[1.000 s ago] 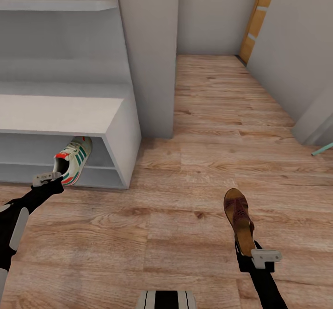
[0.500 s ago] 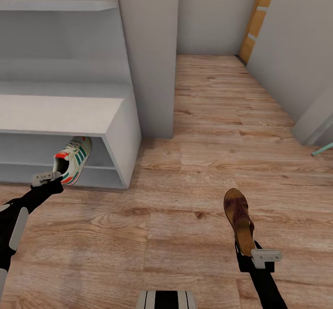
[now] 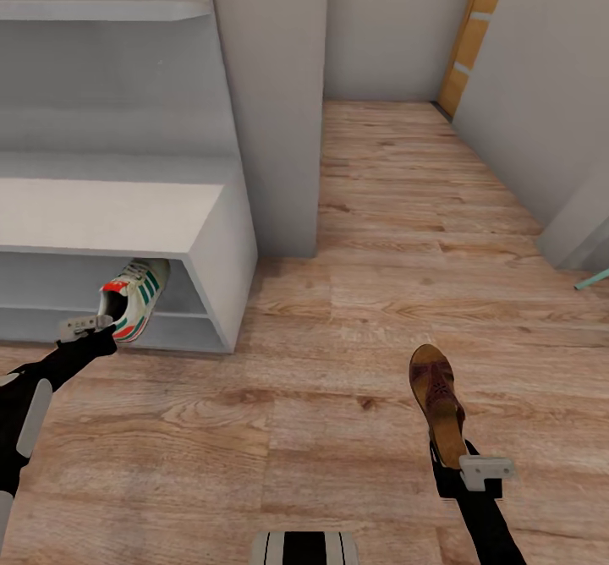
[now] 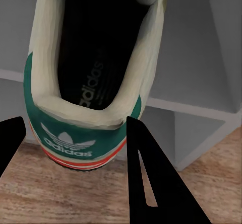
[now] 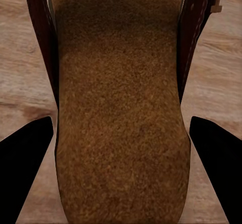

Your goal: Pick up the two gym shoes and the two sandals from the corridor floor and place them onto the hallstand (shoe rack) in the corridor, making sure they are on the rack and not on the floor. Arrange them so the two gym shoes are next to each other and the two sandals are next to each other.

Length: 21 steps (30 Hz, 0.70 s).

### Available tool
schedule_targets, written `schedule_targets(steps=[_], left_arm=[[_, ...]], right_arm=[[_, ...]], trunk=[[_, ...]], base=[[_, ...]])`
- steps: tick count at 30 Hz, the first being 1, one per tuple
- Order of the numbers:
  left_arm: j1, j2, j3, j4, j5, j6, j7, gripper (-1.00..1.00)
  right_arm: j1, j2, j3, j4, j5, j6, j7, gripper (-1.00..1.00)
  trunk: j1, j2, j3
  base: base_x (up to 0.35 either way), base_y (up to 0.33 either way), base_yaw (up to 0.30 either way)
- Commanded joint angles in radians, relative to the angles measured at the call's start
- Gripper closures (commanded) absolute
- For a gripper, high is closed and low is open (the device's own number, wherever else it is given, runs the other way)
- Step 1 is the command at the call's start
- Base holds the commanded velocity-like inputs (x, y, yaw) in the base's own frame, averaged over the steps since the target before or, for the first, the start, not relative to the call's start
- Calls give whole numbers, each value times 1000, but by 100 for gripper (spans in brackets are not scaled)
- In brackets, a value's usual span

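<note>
A cream gym shoe (image 3: 135,298) with green stripes hangs heel-first from my left gripper (image 3: 91,326), which is shut on its heel. Its toe reaches into the lower opening of the pale grey hallstand (image 3: 110,210), near the right end wall. In the left wrist view the green heel of the gym shoe (image 4: 75,128) sits between my fingers (image 4: 146,183), with a grey shelf edge (image 4: 191,113) behind. My right gripper (image 3: 461,463) is shut on the heel end of a brown sandal (image 3: 436,396), held just over the corridor floor (image 3: 338,353). The sandal's tan footbed (image 5: 118,108) lies between the dark fingers (image 5: 25,158).
A grey wall column (image 3: 271,100) rises right behind the rack's right end. The corridor runs on to a wood-framed doorway (image 3: 474,24). A teal object (image 3: 592,277) pokes in at the right edge. My base (image 3: 304,548) shows at the bottom.
The whole view has shifted slightly, so the rack and floor sit a little lower in the picture. Both grips are unchanged.
</note>
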Motion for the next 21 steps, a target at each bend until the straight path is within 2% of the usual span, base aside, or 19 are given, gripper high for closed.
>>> schedule_targets(steps=[1, 7, 21], left_arm=[[0, 0, 2, -1, 10, 10, -3, 100], [0, -1, 2, -1, 9, 13, -3, 100], [0, -2, 3, 1, 8, 13, -1, 100]], right_arm=[[0, 1, -2, -1, 9, -2, 1, 100], [0, 1, -2, -1, 9, -2, 1, 100], [0, 1, -2, -1, 9, -2, 1, 100]], trunk=[[0, 0, -1], [0, 0, -1], [0, 0, -1]], base=[[213, 0, 0], [101, 0, 0], [11, 0, 0]])
